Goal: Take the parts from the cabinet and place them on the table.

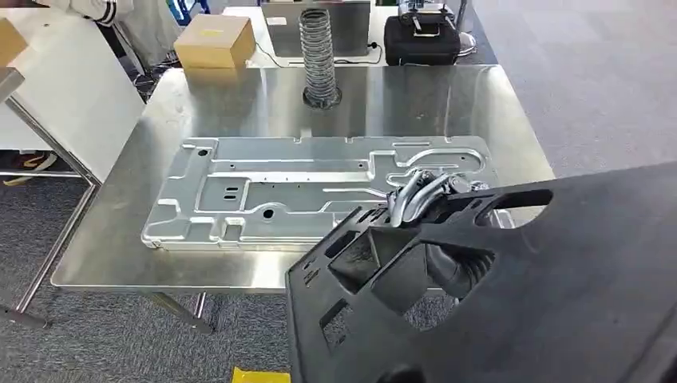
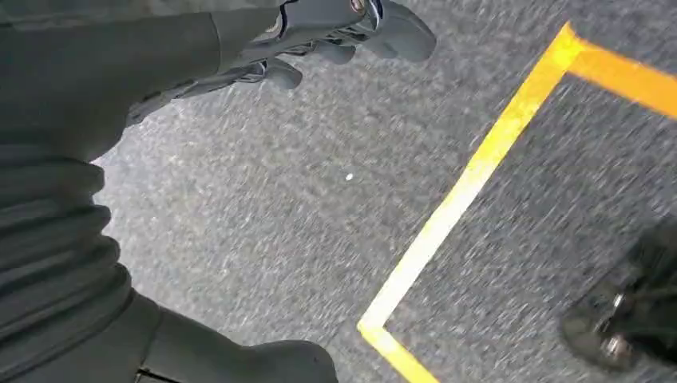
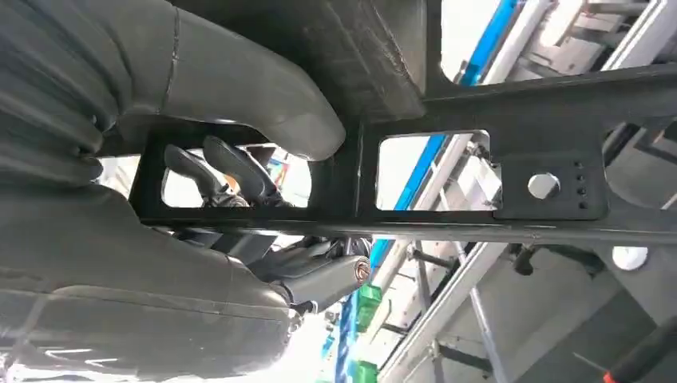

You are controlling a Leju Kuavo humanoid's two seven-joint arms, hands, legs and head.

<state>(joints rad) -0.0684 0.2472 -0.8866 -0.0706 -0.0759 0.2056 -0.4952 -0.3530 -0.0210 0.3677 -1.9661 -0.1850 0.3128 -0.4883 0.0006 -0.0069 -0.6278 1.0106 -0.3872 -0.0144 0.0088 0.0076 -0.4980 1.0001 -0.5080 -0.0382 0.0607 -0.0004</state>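
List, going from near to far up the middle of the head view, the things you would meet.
Black plastic panel, held by the right hand → flat metal plate → coiled metal hose → laptop.

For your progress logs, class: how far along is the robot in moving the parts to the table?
Done: a metal plate lies flat on the table. In hand: the right hand grips a black panel through its cutouts, held above the table's near edge, not yet set down. The left hand hangs over the floor holding nothing. Left: placing the panel; the cabinet is out of sight, so remaining parts are unknown.
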